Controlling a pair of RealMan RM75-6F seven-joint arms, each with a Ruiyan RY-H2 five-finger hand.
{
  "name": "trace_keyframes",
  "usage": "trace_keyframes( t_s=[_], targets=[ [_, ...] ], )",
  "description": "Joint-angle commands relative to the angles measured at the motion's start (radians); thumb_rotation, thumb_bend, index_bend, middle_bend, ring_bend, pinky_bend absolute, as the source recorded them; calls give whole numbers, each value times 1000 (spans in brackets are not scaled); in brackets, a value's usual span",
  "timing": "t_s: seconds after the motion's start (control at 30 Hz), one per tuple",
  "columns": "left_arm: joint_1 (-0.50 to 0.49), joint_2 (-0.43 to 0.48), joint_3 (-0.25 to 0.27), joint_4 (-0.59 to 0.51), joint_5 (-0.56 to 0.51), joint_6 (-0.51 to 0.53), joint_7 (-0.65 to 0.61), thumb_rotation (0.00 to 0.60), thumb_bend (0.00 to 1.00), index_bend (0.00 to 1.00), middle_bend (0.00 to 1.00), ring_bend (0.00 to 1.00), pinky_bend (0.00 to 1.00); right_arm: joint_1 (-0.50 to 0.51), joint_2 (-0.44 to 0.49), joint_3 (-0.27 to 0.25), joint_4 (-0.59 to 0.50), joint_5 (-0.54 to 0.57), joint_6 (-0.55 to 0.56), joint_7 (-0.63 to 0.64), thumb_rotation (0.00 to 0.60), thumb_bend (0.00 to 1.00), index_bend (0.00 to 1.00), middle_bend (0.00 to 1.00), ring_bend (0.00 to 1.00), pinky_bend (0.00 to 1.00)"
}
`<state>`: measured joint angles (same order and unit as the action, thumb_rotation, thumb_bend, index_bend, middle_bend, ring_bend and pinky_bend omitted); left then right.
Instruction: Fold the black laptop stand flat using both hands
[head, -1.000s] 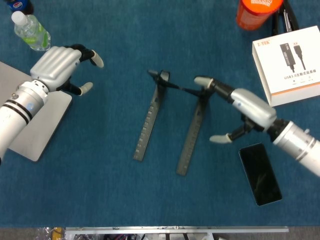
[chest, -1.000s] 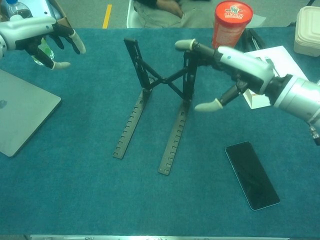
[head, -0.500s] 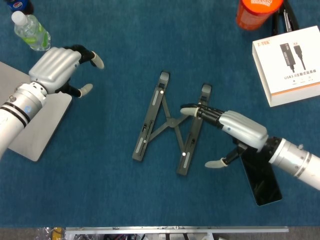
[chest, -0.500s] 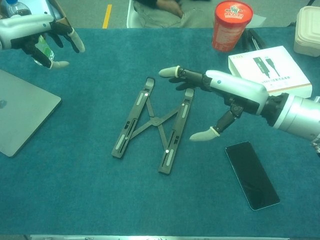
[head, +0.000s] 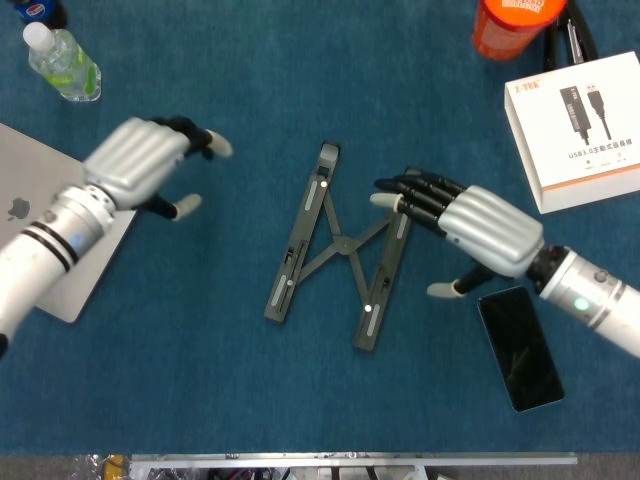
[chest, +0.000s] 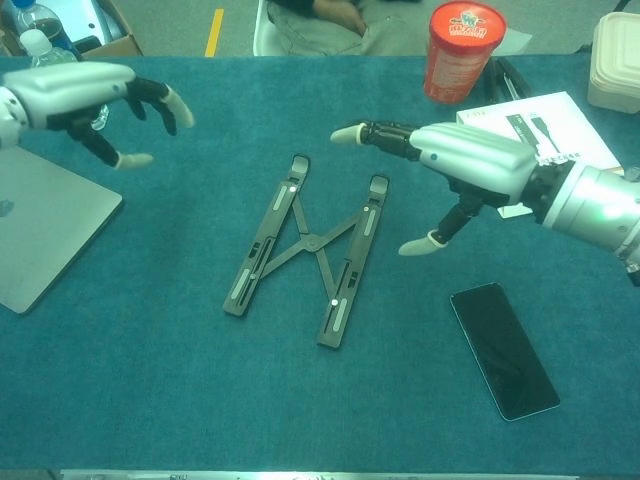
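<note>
Fingers on our right hand (head: 478, 228) were spread and holding nothing, hovering just above the top end of the right rail of the laptop stand (head: 338, 260); in the chest view they appeared clear of it, not pressing. Fingers on our left hand (head: 140, 163) were also spread and empty, hanging over the bench (head: 300, 80) well to the stand's nine o'clock, beside the closed laptop (head: 70, 260).

A second before, the stand had been propped up with its legs raised and our right hand touching the top. Half a second before, it had already dropped, with our right fingers hovering above the right rail. By this moment the stand lay collapsed at the middle of the bench, its two rails and crossed struts low against the cloth, and our right hand was still clear of it. Our left hand had drifted toward three o'clock, closer to the stand.

We judged the height fold done. The rails were splayed apart, so closing them together probably remained.
</note>
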<state>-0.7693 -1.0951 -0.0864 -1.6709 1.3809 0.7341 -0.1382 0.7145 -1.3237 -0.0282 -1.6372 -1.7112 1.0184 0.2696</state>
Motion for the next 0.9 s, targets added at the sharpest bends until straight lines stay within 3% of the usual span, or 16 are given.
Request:
trace_keyframes(
  t_s=[0.03, 0.17, 0.27, 0.37, 0.57, 0.9],
  targets=[
    [5, -72, 17, 41, 67, 61, 58, 600, 329, 106, 267, 192, 264, -23, -45, 9, 48, -16, 43, -138, 600, 12, 0, 35, 0, 101],
    [-3, -133, 29, 85, 99, 77, 110, 600, 329, 8, 148, 119, 217, -61, -80, 18, 85, -41, 128, -244, 600, 0, 0, 29, 0, 101],
    [-12, -179, 38, 120, 107, 74, 161, 600, 322, 0, 57, 24, 140, -85, -103, 18, 118, -64, 182, -307, 600, 0, 0, 3, 0, 80],
    [-20, -228, 45, 155, 105, 66, 208, 600, 306, 0, 2, 0, 88, -105, -132, 11, 150, -88, 225, -337, 600, 0, 0, 0, 0, 40],
    [-44, -314, 47, 219, 59, 17, 273, 600, 300, 0, 0, 0, 49, -131, -178, -12, 205, -118, 261, -389, 600, 0, 0, 0, 0, 26],
    [-49, -395, 41, 304, 9, 32, 380, 600, 299, 0, 0, 0, 45, -147, -254, -30, 366, -111, 251, -385, 600, 0, 0, 0, 0, 21]
  ],
)
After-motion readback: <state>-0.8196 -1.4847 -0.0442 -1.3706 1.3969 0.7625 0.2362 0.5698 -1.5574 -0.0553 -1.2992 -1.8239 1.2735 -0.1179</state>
